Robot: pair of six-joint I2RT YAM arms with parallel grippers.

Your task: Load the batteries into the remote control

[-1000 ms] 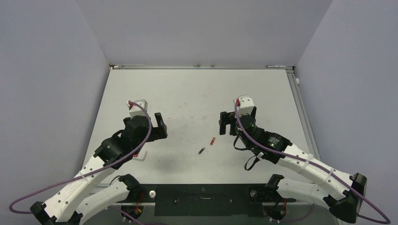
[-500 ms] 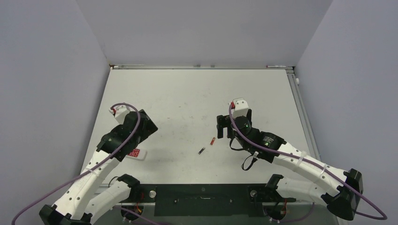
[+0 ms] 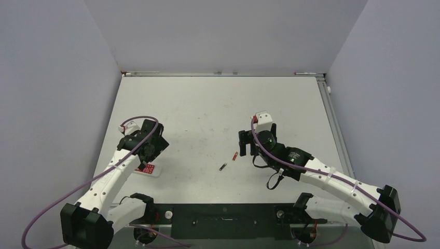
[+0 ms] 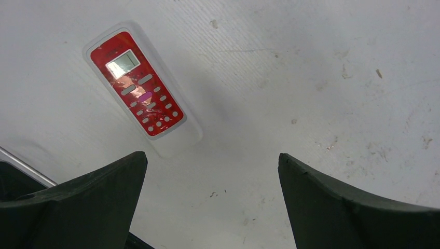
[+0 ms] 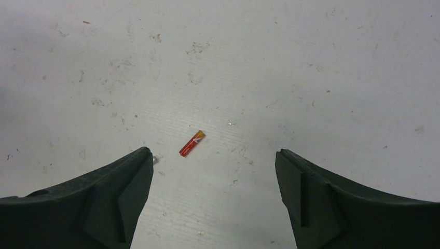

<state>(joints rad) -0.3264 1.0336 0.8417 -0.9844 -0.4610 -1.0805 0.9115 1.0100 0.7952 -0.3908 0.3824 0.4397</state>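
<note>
Face-up remote control [image 4: 136,84], 2 loose batteries [image 3: 235,155]

Overhead view: whole bench [image 3: 207,98]. Close, downward wrist views share its remote control [image 4: 136,85] (left) and reddish battery [image 5: 192,143] (right).

The remote control [image 4: 136,84] lies slantwise on the scuffed white bench [image 4: 321,78], red face up, with its screen and buttons showing. The left gripper [image 4: 211,156] is spread wide and empty, clear of the remote.

Two batteries: red battery [image 3: 235,155], dark battery [image 3: 223,166]. One remote [image 4: 137,85]. Two grippers: left gripper [image 4: 212,155], right gripper [image 5: 214,151]. One table [image 3: 207,104].
</note>
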